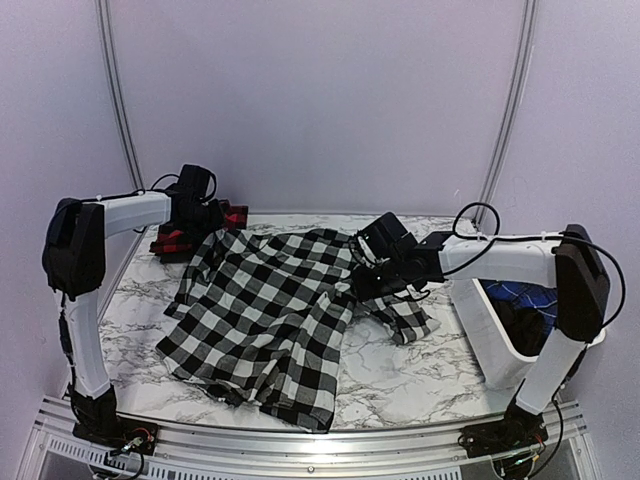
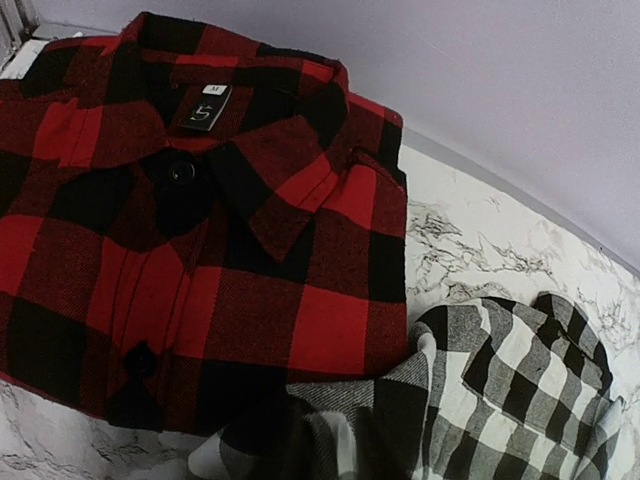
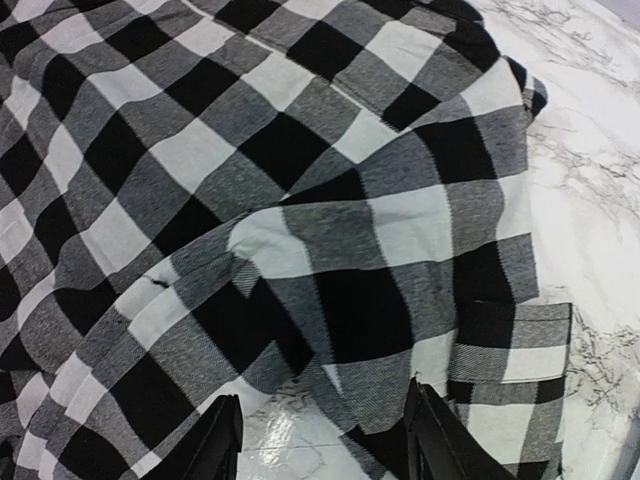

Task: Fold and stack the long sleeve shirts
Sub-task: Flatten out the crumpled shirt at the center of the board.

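Across the white marble table (image 1: pixel 400 385) we see the black-and-white checked flannel shirt (image 1: pixel 265 315) spread out, and the folded red-and-black checked flannel shirt (image 2: pixel 150 240) at the far-left corner. The right gripper (image 3: pixel 322 395) hovers over the black-and-white cloth, fingers spread. The left gripper (image 1: pixel 210 213) stands nearly closed.

Left wrist cam: red-and-black shirt (image 2: pixel 200 260) folded flat, fills the frame from 9 through 12 o'clock to centre. Collar (image 2: pixel 280 190) spread open, points toward 5 o'clock. Black neck label (image 2: pixel 205 107) at 11 o'clock, marked "M". Top button (image 2: pixel 181 171) just below the label, a lower button (image 2: pixel 140 358) at 7 o'clock. Black-and-white shirt (image 2: pixel 500 400) rumpled at 5 o'clock, its edge lying over the red shirt's lower-right corner. Marble tabletop (image 2: pixel 480 240) bare at 3 o'clock. Pale wall (image 2: pixel 450 60) from 12 to 2.
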{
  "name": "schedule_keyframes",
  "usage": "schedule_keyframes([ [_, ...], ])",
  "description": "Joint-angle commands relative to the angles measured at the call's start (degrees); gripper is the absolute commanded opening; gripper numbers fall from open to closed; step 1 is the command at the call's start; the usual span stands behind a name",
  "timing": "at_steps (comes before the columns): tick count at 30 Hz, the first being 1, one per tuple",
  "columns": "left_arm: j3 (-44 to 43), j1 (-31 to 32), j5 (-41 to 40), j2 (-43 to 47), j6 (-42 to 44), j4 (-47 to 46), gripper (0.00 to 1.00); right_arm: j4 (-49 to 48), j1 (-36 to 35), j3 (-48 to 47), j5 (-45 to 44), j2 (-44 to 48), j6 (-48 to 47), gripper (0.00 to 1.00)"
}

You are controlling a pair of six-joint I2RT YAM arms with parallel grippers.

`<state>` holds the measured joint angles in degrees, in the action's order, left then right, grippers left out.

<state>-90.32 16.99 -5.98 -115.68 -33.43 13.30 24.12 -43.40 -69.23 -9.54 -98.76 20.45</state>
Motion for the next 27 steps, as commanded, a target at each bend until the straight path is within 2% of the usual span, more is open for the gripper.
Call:
schedule_keyframes([
  [1, -3.5, 0.1, 3.6, 1.2, 2.0, 3.0, 0.36, 0.3, -1.7, 1.6, -1.5, 2.0, 2.8, 0.52],
  [4, -2.7, 0.5, 5.7, 4.6, 3.0, 3.0, 0.54, 0.0, -1.6, 5.0, -3.3, 4.8, 4.6, 0.53],
  [9, 2.5, 2.8, 8.1, 12.9, 4.3, 3.6, 0.71, 0.9, -1.1, 9.4, -8.7, 9.7, 6.5, 0.55],
  [13, 10.5, 7.4, 8.6, 20.0, 3.7, 3.7, 0.79, 0.2, -1.0, 13.0, -9.2, 13.3, 7.9, 0.55],
  [17, 19.9, 14.5, 7.5, 27.6, 1.6, 3.7, 0.8, -0.5, -0.4, 15.7, -9.0, 17.2, 7.7, 0.56],
  [21, 29.3, 25.1, 4.6, 35.4, -2.7, 3.7, 0.79, -0.2, 0.2, 16.6, -8.1, 19.5, 6.1, 0.56],
  [27, 37.5, 42.9, -1.2, 40.1, -13.0, 3.3, 0.69, 0.5, 2.5, 18.0, -4.0, 22.1, 4.3, 0.56],
])
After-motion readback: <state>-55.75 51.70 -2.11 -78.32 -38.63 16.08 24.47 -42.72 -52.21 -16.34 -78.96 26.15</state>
